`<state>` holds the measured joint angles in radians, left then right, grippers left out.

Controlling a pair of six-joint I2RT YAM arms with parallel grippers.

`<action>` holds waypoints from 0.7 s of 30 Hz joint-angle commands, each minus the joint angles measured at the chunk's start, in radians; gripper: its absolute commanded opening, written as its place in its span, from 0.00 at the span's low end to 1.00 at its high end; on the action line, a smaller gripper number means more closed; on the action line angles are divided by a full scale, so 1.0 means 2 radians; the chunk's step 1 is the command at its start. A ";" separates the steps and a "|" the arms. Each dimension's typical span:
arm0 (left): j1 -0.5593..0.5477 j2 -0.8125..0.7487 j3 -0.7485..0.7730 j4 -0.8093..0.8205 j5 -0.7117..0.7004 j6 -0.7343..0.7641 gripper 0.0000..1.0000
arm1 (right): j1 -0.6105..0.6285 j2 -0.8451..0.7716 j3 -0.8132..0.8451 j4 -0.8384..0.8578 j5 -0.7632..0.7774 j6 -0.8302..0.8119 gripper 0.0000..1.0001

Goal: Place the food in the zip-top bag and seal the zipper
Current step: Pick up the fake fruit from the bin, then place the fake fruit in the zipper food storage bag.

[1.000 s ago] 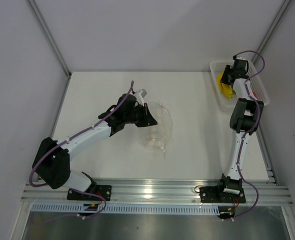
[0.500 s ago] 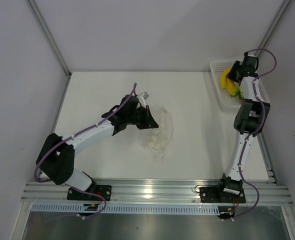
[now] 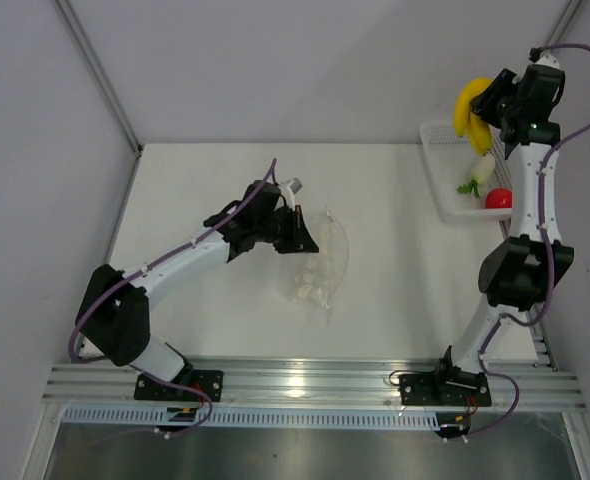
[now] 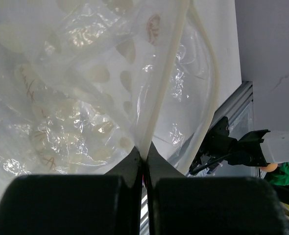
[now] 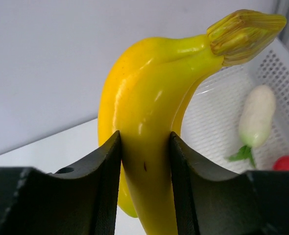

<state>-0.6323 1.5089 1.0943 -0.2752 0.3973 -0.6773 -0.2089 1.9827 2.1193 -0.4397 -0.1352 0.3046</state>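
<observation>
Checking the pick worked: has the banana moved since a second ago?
Yes. The banana, then lying in the basket, now hangs in the right pincer past its far rim.

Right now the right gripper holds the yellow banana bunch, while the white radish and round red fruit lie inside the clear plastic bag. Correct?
No. The white radish and round red fruit lie in the white mesh basket, per the top external view; the rest holds.

Bright even light, glare on zip-top bag (image 4: 85,98), soft shadows
</observation>
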 commanded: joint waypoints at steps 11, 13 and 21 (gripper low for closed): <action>-0.001 0.018 0.101 -0.115 0.006 0.086 0.00 | 0.106 -0.382 -0.293 -0.124 -0.218 0.056 0.00; -0.001 0.020 0.108 -0.120 0.001 0.090 0.01 | 0.134 -0.423 -0.334 -0.135 -0.266 0.068 0.00; 0.000 -0.002 0.096 -0.116 0.008 0.123 0.01 | 0.257 -0.496 -0.423 -0.153 -0.372 0.076 0.00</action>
<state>-0.6323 1.5410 1.2774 -0.5262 0.3969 -0.4824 0.2298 1.0142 1.3090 -0.7078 -0.7414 0.4744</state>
